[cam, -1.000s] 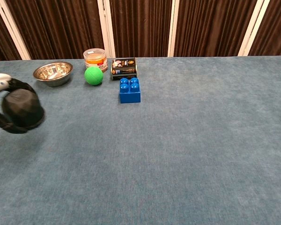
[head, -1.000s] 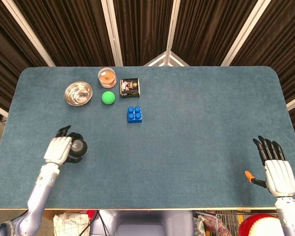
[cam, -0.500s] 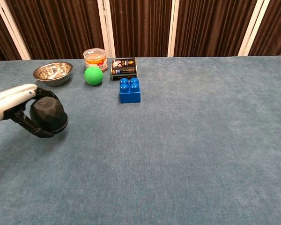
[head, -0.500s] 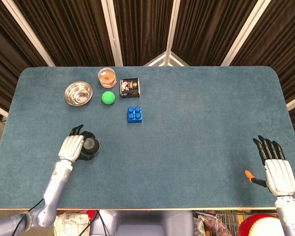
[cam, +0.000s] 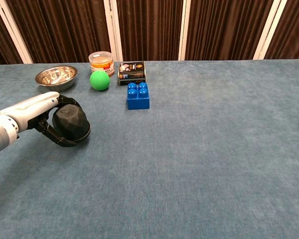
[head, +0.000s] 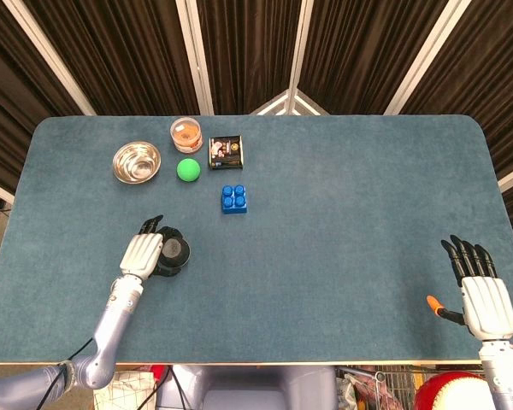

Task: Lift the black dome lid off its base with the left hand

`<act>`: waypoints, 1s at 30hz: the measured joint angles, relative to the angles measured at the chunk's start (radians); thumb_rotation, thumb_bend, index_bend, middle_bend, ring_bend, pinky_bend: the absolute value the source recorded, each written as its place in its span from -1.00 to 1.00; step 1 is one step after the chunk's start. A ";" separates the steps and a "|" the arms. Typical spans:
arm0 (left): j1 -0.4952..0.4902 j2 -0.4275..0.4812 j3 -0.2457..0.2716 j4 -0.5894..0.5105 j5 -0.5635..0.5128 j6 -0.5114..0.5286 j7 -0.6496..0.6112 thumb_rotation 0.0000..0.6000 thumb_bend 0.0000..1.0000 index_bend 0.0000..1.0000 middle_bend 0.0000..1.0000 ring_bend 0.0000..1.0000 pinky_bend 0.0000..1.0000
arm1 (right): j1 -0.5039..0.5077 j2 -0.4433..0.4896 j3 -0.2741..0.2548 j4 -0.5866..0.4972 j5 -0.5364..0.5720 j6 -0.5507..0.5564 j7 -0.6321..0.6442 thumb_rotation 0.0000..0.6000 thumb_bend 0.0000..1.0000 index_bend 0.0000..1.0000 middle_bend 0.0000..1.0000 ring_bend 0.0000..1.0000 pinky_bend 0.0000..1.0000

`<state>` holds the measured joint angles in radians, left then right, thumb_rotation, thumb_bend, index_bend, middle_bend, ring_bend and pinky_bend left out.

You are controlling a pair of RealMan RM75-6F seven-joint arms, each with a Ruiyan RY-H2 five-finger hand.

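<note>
Lid [cam: 71, 124], black and domed, is gripped by the curled left hand [cam: 37, 112] near the surface's [head: 342, 222] left front. No base can be seen; whether it is lifted seems uncertain.

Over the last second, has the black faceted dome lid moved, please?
Yes. The black faceted dome lid, gripped by the left hand, travelled rightward, toward the blue building block.

The left hand [cam: 37, 110] has carried the black dome lid [cam: 71, 124] rightward.
</note>
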<state>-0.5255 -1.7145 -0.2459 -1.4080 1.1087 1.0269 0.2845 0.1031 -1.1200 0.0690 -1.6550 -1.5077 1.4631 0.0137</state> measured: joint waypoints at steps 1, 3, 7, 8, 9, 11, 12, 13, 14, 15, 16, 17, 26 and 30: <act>-0.003 -0.002 0.002 0.002 -0.004 -0.003 0.000 1.00 -0.24 -0.20 -0.31 -1.00 -1.00 | -0.001 0.001 0.000 0.000 0.000 0.001 0.001 1.00 -0.54 -1.00 -1.00 -1.00 -1.00; -0.006 -0.002 0.006 0.003 -0.012 -0.010 0.004 1.00 -0.27 -0.28 -0.45 -1.00 -1.00 | -0.001 0.001 0.000 0.002 0.000 0.001 0.003 1.00 -0.54 -1.00 -1.00 -1.00 -1.00; -0.015 0.010 0.018 -0.009 -0.045 -0.037 0.029 1.00 -0.35 -0.48 -0.70 -1.00 -1.00 | 0.000 0.001 0.001 0.005 -0.001 0.001 0.007 1.00 -0.53 -1.00 -1.00 -1.00 -1.00; -0.018 0.015 0.021 -0.014 -0.052 -0.043 0.037 1.00 -0.35 -0.51 -0.74 -1.00 -1.00 | 0.000 0.001 0.001 0.005 -0.001 0.001 0.006 1.00 -0.53 -1.00 -1.00 -1.00 -1.00; -0.020 0.020 0.024 -0.021 -0.060 -0.048 0.046 1.00 -0.35 -0.55 -0.79 -1.00 -1.00 | 0.000 0.000 0.001 0.005 -0.001 0.001 0.006 1.00 -0.53 -1.00 -1.00 -1.00 -1.00; -0.026 0.034 0.030 -0.039 -0.073 -0.055 0.062 1.00 -0.35 -0.63 -0.86 -1.00 -1.00 | 0.000 0.000 0.000 0.005 -0.001 0.000 0.005 1.00 -0.53 -1.00 -1.00 -1.00 -1.00; -0.028 0.039 0.032 -0.047 -0.076 -0.057 0.064 1.00 -0.36 -0.66 -0.90 -1.00 -1.00 | 0.000 -0.001 0.000 0.005 -0.001 0.000 0.005 1.00 -0.53 -1.00 -1.00 -1.00 -1.00; -0.030 0.046 0.034 -0.056 -0.077 -0.057 0.065 1.00 -0.36 -0.68 -0.92 -1.00 -1.00 | 0.000 -0.001 0.000 0.005 -0.001 0.000 0.005 1.00 -0.53 -1.00 -1.00 -1.00 -1.00; -0.031 0.051 0.035 -0.063 -0.077 -0.057 0.064 1.00 -0.36 -0.69 -0.93 -1.00 -1.00 | 0.000 -0.002 0.000 0.005 -0.001 0.000 0.004 1.00 -0.53 -1.00 -1.00 -1.00 -1.00; -0.032 0.055 0.035 -0.067 -0.076 -0.056 0.061 1.00 -0.36 -0.70 -0.93 -1.00 -1.00 | 0.001 -0.002 0.001 0.005 -0.001 0.001 0.003 1.00 -0.53 -1.00 -1.00 -1.00 -1.00; -0.032 0.058 0.036 -0.072 -0.070 -0.052 0.054 1.00 -0.36 -0.70 -0.93 -1.00 -1.00 | 0.001 -0.002 0.001 0.005 -0.001 0.001 0.003 1.00 -0.53 -1.00 -1.00 -1.00 -1.00; -0.032 0.061 0.036 -0.075 -0.063 -0.049 0.049 1.00 -0.36 -0.71 -0.93 -1.00 -1.00 | 0.001 -0.002 0.000 0.003 -0.002 0.001 0.002 1.00 -0.53 -1.00 -1.00 -1.00 -1.00; -0.030 0.087 0.054 -0.110 -0.034 -0.011 0.043 1.00 -0.37 -0.70 -0.70 -1.00 -1.00 | 0.002 -0.001 0.002 -0.005 0.005 -0.004 -0.008 1.00 -0.53 -1.00 -1.00 -1.00 -1.00; -0.029 0.086 0.059 -0.117 -0.039 0.006 0.048 1.00 -0.37 -0.68 -0.54 -1.00 -1.00 | 0.005 0.003 0.007 -0.003 0.012 -0.008 -0.001 1.00 -0.53 -1.00 -1.00 -1.00 -1.00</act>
<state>-0.5540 -1.6289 -0.1872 -1.5250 1.0701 1.0324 0.3328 0.1079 -1.1169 0.0757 -1.6577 -1.4959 1.4549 0.0127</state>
